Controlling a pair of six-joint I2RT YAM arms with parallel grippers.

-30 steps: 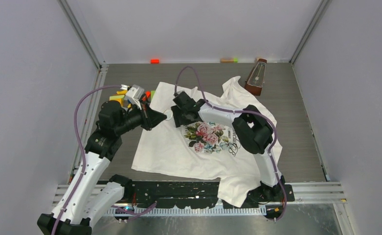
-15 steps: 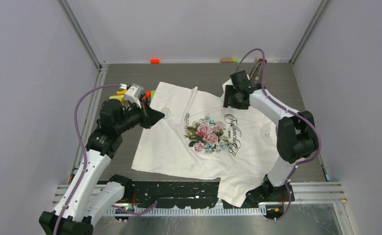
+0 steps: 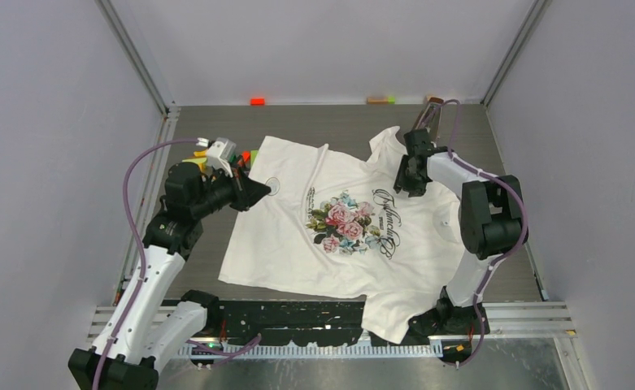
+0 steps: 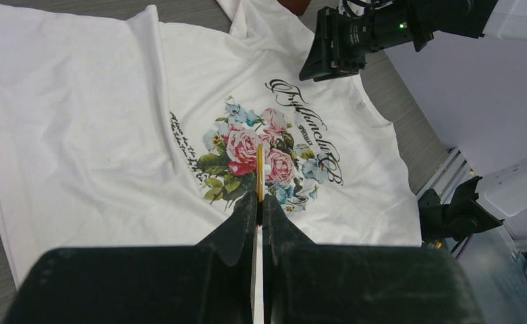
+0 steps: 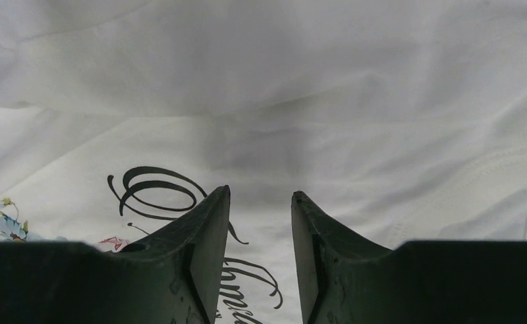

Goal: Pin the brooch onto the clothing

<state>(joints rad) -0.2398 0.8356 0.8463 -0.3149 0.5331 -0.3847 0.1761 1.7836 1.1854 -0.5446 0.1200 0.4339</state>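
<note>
The clothing (image 3: 281,244) is a white T-shirt with a rose print and dark cursive lettering, spread flat on the table. My left gripper (image 3: 257,190) hovers over its hem end, shut on the brooch (image 3: 273,185), a small round ring-like piece. The left wrist view shows the brooch (image 4: 260,169) edge-on as a thin gold strip sticking out of the left gripper (image 4: 260,200) above the clothing (image 4: 78,121). My right gripper (image 3: 401,183) is low over the lettering near the collar. In its own view the right gripper (image 5: 260,196) is open with only the clothing (image 5: 314,74) beneath.
A brown metronome-like object (image 3: 433,110) stands at the back right, partly behind the right arm. Coloured blocks (image 3: 200,158) lie off the shirt by the left arm. A red piece (image 3: 257,101) and a green-orange piece (image 3: 381,99) sit against the back wall.
The right arm swung from beside the brooch across to the back right, then lowered over the lettering, its jaws narrowing. The left gripper keeps the brooch, almost still.
</note>
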